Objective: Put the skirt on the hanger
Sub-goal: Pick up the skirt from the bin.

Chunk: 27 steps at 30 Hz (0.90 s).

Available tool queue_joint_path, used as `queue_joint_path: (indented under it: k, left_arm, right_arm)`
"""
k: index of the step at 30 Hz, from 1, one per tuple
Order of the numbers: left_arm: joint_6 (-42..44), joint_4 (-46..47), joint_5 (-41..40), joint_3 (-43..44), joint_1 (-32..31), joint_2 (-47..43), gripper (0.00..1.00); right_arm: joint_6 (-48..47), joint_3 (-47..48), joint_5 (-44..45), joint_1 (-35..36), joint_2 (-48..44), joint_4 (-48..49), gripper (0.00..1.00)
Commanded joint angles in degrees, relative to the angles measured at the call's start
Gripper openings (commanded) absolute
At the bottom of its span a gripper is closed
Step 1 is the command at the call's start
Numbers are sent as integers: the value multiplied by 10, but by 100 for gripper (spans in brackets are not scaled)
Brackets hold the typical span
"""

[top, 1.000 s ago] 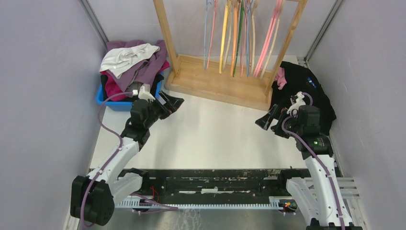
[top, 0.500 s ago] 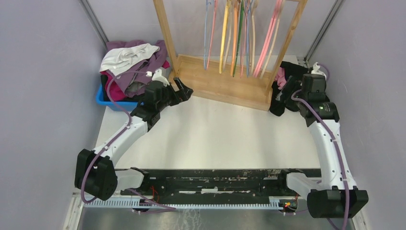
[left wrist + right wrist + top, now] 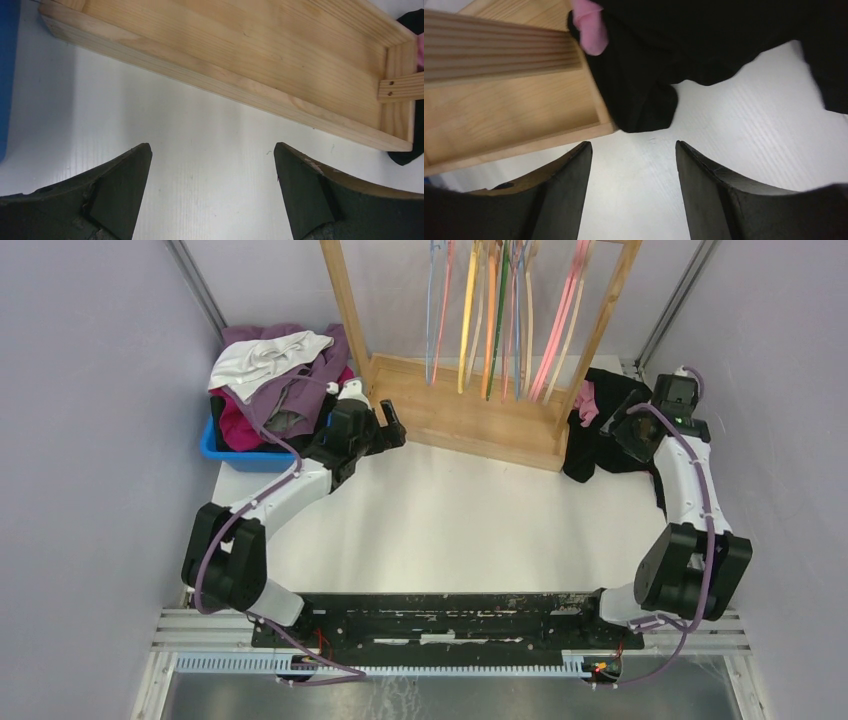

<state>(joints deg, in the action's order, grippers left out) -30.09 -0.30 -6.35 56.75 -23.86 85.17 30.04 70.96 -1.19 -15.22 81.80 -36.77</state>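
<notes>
Several coloured hangers (image 3: 500,310) hang in the wooden rack (image 3: 460,425) at the back. A heap of black cloth (image 3: 610,395) (image 3: 704,40) with a pink piece (image 3: 586,400) (image 3: 591,25) lies by the rack's right end. I cannot tell which garment is the skirt. My right gripper (image 3: 628,432) (image 3: 634,144) hovers over the white table just short of the black cloth's edge, open with nothing between its fingers. My left gripper (image 3: 390,425) (image 3: 212,147) stands wide open and empty in front of the rack's left end.
A blue bin (image 3: 225,452) at the back left holds a pile of purple, magenta and white clothes (image 3: 280,370). The rack's wooden base tray (image 3: 300,60) runs across the back. Grey walls close in both sides.
Both arms have stretched away from me: the left gripper to the rack's left end, the right gripper to the black cloth. The right jaws have narrowed.
</notes>
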Motion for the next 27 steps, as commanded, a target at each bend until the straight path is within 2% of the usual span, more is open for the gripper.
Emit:
queue_joint_path:
  k: [1, 3, 6, 15, 20, 24, 27]
  left_arm:
    - [50, 12, -72, 37, 13, -1, 99]
    - [54, 4, -80, 47, 26, -9, 99]
    - [71, -16, -144, 69, 43, -17, 99]
    - [74, -26, -196, 128, 160, 12, 99]
    - [102, 2, -241, 168, 182, 31, 99]
    - [106, -42, -227, 234, 194, 80, 99]
    - [106, -37, -258, 242, 199, 93, 99]
  right_arm:
    - [1, 10, -88, 41, -18, 59, 69]
    - [0, -21, -95, 62, -45, 70, 69]
    - [-6, -57, -94, 104, -83, 72, 69]
    - [12, -198, -123, 232, -214, 74, 67]
    - [17, -246, -139, 251, -273, 62, 66]
    - [12, -261, -151, 253, -281, 65, 66]
    - [19, -274, -157, 254, -288, 76, 66]
